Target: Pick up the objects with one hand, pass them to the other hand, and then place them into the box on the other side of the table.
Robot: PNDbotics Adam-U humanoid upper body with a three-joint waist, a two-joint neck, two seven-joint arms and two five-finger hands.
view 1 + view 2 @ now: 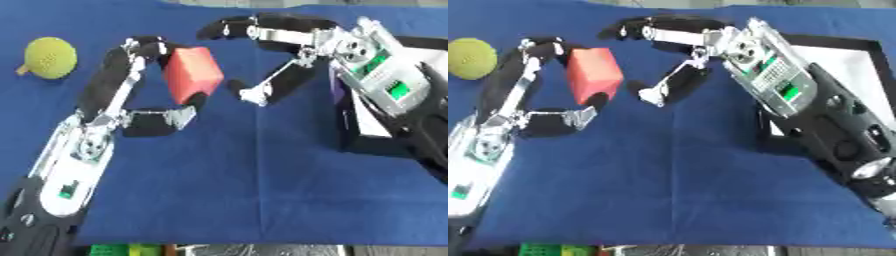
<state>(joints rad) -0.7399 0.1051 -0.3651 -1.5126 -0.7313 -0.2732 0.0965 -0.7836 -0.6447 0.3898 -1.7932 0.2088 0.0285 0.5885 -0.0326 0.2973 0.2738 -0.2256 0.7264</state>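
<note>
Red block [192, 74] between left hand [131, 107] fingers [150, 47]

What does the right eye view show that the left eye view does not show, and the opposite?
Only the right eye view shows the box widely, with its white floor and black rim. Only the left eye view shows the whole yellow object. Both show the left hand curled round the red block, with the right hand open beside it, over blue cloth.
</note>
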